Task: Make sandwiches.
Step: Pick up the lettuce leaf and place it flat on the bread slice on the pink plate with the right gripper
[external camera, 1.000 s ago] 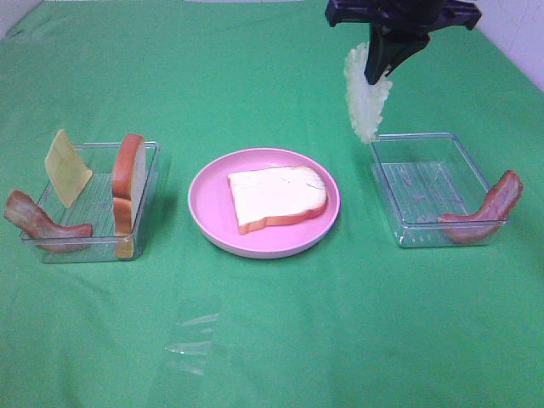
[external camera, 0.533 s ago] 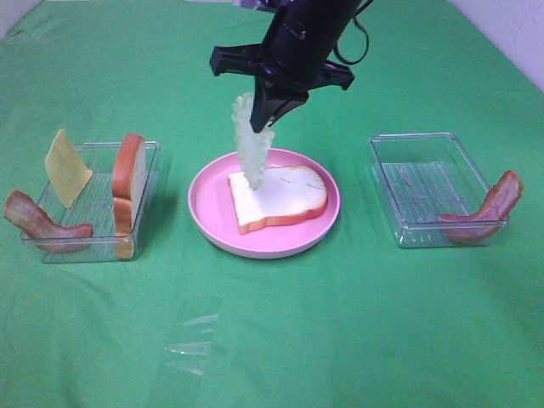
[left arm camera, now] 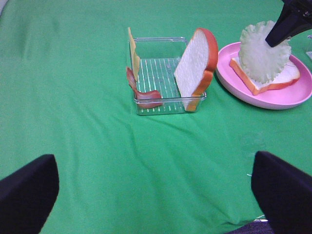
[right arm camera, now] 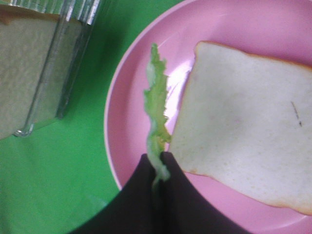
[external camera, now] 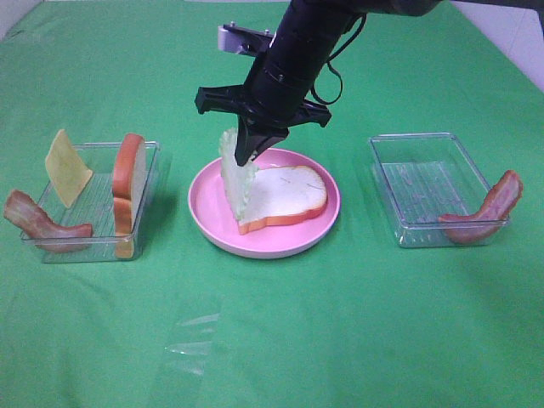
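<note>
Here is the risk: the lettuce leaf [external camera: 233, 177] hangs on edge straight below the right gripper [external camera: 247, 156]. It runs alongside the edge of the bread slice [external camera: 285, 194] rather than over its middle. If the fingers part here, the leaf may well flop onto the bare pink plate [external camera: 206, 204], or lean against the crust instead of lying flat. Whether its lower tip touches the bread is hard to tell. The right fingers are pinched narrow on the leaf's top edge, with nothing else between them. Well apart from them, the left gripper [left arm camera: 152, 161] hovers empty, its fingers spread wide over the green cloth [left arm camera: 73, 97].
</note>
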